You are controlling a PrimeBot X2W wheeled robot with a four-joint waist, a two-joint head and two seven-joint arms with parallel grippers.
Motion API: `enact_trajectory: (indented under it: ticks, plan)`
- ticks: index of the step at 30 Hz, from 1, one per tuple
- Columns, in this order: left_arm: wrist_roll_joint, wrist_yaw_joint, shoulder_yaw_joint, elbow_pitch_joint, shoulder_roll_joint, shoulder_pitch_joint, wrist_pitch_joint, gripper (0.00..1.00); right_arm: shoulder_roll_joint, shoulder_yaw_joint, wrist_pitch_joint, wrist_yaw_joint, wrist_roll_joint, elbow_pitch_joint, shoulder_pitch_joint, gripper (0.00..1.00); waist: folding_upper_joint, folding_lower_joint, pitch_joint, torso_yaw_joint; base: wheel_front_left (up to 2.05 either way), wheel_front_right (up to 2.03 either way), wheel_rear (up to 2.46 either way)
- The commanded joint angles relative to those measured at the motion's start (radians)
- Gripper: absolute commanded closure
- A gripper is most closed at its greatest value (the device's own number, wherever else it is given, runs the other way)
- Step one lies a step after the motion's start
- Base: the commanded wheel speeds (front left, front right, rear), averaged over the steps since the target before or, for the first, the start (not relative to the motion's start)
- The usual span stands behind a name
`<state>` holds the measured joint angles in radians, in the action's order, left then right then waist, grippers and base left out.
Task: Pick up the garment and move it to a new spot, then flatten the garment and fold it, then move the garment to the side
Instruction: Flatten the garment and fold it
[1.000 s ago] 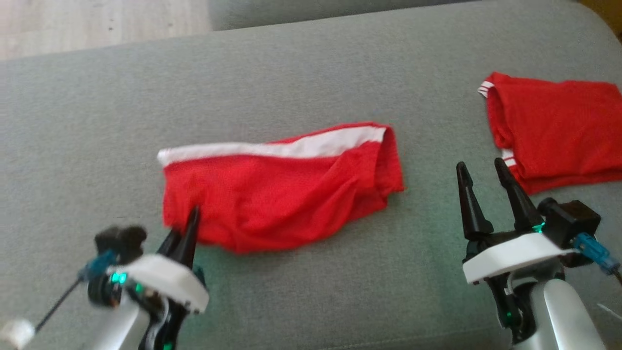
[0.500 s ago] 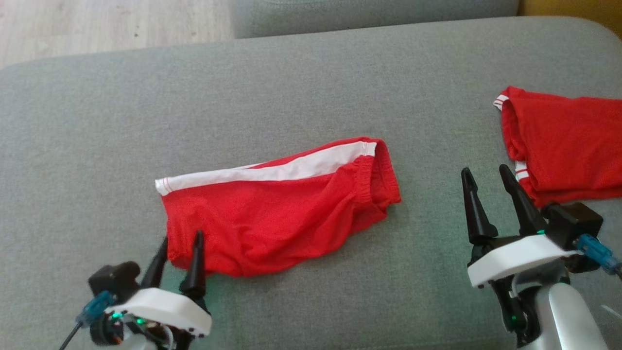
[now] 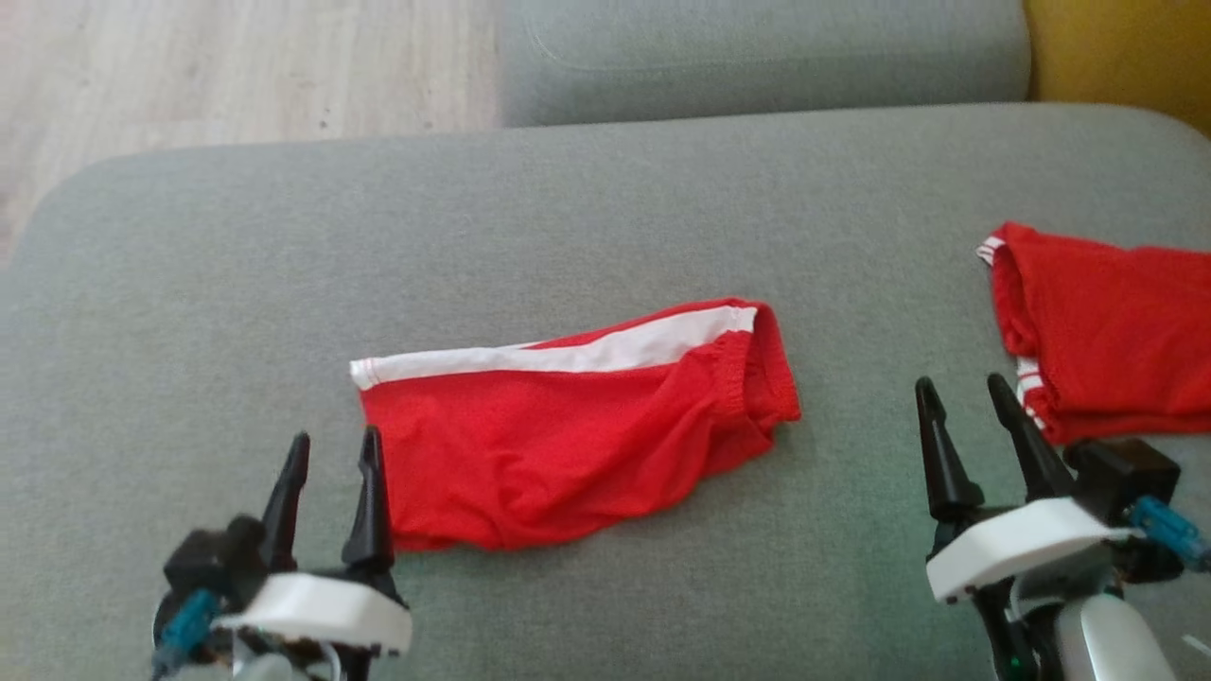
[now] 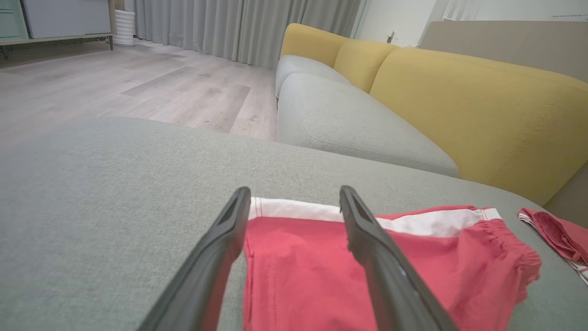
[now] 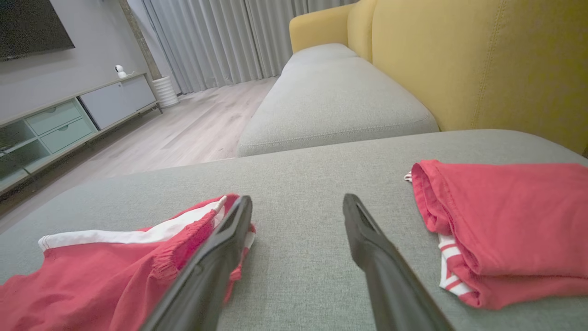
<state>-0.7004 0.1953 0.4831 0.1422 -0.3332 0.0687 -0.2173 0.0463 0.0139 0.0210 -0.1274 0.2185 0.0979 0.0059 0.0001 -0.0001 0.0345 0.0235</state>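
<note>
The garment (image 3: 568,435) is a pair of red shorts with a white side stripe. It lies rumpled and roughly flat in the middle of the grey seat cushion (image 3: 568,208), waistband end to the right. My left gripper (image 3: 336,435) stands open just off its near left corner, holding nothing. In the left wrist view the garment (image 4: 298,276) lies beyond the spread fingers of that gripper (image 4: 295,189). My right gripper (image 3: 958,381) is open and empty to the right of the garment, over bare cushion. The right wrist view shows the garment (image 5: 92,276) at that gripper's (image 5: 298,197) left.
A second red garment (image 3: 1107,331), folded and with white trim, lies at the cushion's right edge, close to my right gripper. A yellow backrest (image 3: 1126,47) rises at the far right, another grey cushion (image 3: 757,57) lies behind, and wooden floor (image 3: 189,66) is at the far left.
My left gripper has opened, let go of the garment's near left corner and drawn back a little. The camera has tilted, shifting the whole picture downward. The right gripper stays open.
</note>
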Motion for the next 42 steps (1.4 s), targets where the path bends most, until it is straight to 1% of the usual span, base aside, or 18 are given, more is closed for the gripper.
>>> enact_trajectory:
  ticks: [1, 7, 13, 15, 16, 20, 24, 29, 36, 38, 42]
  plan:
    - [0.011, 0.009, -0.035, -0.032, -0.02, 0.01, -0.013, 0.0, 0.004, 0.018, 0.003, -0.003, -0.001, -0.029, -0.013, 0.0, -0.0001, 0.0001, -0.015, 0.015, 0.0, 0.0, 0.0]
    - [0.018, 0.026, -0.027, -0.044, -0.008, -0.018, -0.019, 0.0, 0.004, 0.034, 0.01, -0.003, 0.009, -0.003, -0.012, 0.0, -0.0001, 0.0001, -0.027, 0.056, 0.0, 0.0, 0.0]
    - [0.019, 0.03, -0.02, -0.049, 0.003, -0.018, -0.021, 0.0, 0.004, 0.098, 0.026, -0.003, 0.036, 0.067, -0.104, 0.0, -0.0001, 0.0001, -0.021, 0.1, 0.0, 0.0, 0.0]
    - [0.02, 0.028, -0.017, -0.05, 0.009, -0.015, -0.023, 0.0, 0.004, 0.111, 0.037, -0.003, 0.043, 0.112, -0.148, 0.0, -0.0001, 0.0001, -0.015, 0.113, 0.0, 0.0, 0.0]
    - [0.02, 0.028, -0.017, -0.05, 0.009, -0.015, -0.023, 0.0, 0.004, 0.111, 0.037, -0.003, 0.043, 0.112, -0.148, 0.0, -0.0001, 0.0001, -0.015, 0.113, 0.0, 0.0, 0.0]
    - [0.021, 0.024, -0.009, -0.046, 0.022, -0.009, -0.026, 0.0, 0.004, 0.11, 0.06, -0.003, 0.037, 0.228, -0.238, 0.0, -0.0001, 0.0001, -0.004, 0.143, 0.0, 0.0, 0.0]
    - [0.02, 0.018, -0.003, -0.034, 0.038, -0.006, -0.029, 0.0, 0.004, 0.093, 0.076, -0.003, -0.007, 0.351, -0.312, 0.0, -0.0001, 0.0001, 0.002, 0.172, 0.0, 0.0, 0.0]
    - [0.017, 0.005, -0.001, -0.013, 0.052, -0.004, -0.033, 0.0, 0.004, 0.063, 0.09, -0.003, -0.057, 0.495, -0.365, 0.0, -0.0001, 0.0001, 0.002, 0.204, 0.0, 0.0, 0.0]
    - [0.02, -0.003, -0.01, 0.004, 0.051, -0.008, -0.038, 0.0, 0.004, 0.015, 0.098, -0.003, -0.121, 0.659, -0.42, 0.0, -0.0001, 0.0001, -0.006, 0.229, 0.0, 0.0, 0.0]
    - [0.02, -0.006, -0.009, 0.008, 0.052, -0.01, -0.038, 0.0, 0.004, 0.004, 0.101, -0.003, -0.114, 0.702, -0.429, 0.0, -0.0001, 0.0001, -0.009, 0.235, 0.0, 0.0, 0.0]
    - [0.022, -0.01, -0.005, 0.016, 0.056, -0.011, -0.039, 0.0, 0.004, 0.011, 0.102, -0.003, -0.064, 0.784, -0.449, 0.0, -0.0001, 0.0001, -0.013, 0.246, 0.0, 0.0, 0.0]
